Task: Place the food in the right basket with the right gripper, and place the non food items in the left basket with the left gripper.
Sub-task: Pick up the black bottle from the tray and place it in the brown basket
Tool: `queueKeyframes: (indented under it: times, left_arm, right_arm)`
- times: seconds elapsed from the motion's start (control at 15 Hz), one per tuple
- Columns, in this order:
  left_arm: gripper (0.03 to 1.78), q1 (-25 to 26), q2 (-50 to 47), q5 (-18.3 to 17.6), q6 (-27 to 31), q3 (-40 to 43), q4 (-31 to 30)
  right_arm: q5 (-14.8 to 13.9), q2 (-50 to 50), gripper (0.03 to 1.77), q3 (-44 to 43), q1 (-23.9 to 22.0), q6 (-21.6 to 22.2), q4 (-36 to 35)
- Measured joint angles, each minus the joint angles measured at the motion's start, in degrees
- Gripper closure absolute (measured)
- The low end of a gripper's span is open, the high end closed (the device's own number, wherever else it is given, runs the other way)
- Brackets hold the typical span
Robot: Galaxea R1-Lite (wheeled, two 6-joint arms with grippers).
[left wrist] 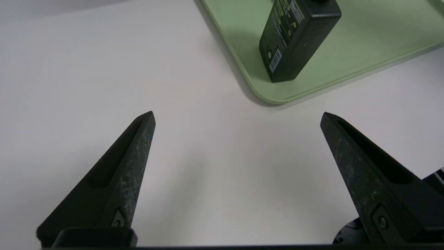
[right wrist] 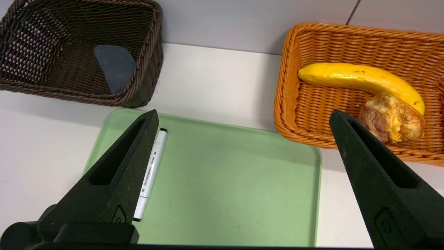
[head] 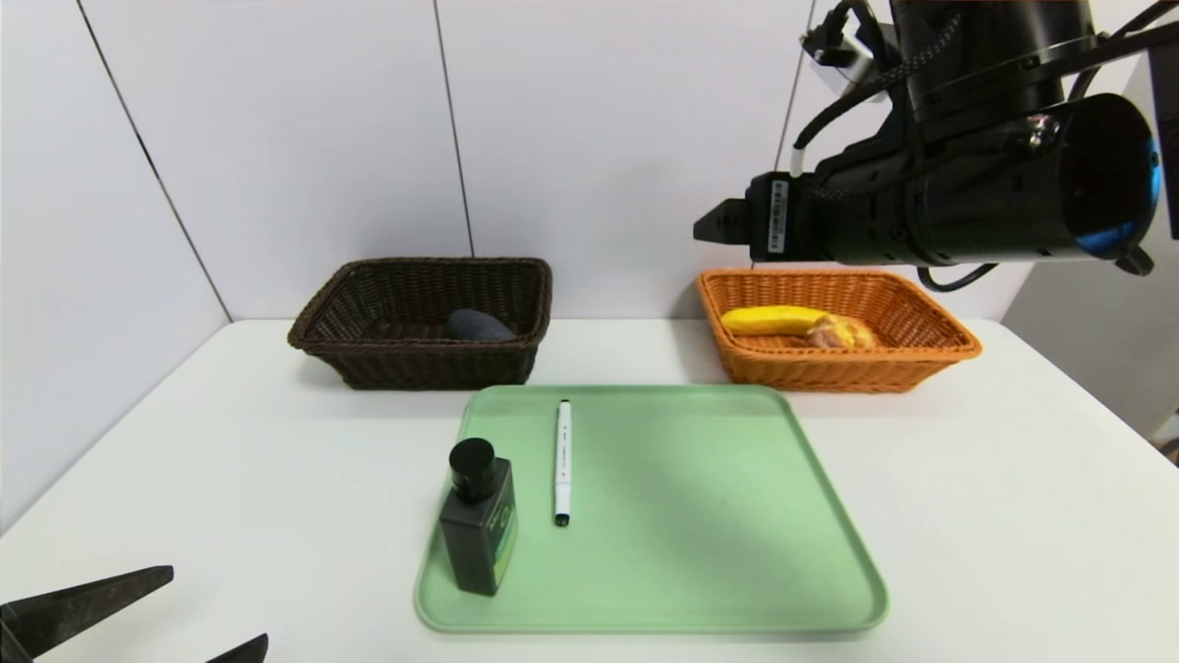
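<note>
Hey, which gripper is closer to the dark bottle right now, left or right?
Left. The left gripper is open over the table just beside the bottle's tray corner; the right gripper is farther off, raised near the orange basket.

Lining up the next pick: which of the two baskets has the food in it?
The orange wicker basket on the robot's right; it holds the banana and bread roll.
</note>
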Motion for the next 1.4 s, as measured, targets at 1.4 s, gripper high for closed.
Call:
queueKeyframes:
  times: [1.4]
  left_arm:
    - [0.12,-1.41,4.35,-11.68,4.16,15.35,-23.7]
  right_arm:
    - [-0.22,-8.98,0.1,16.64,-3.46,-3.3,-1.32]
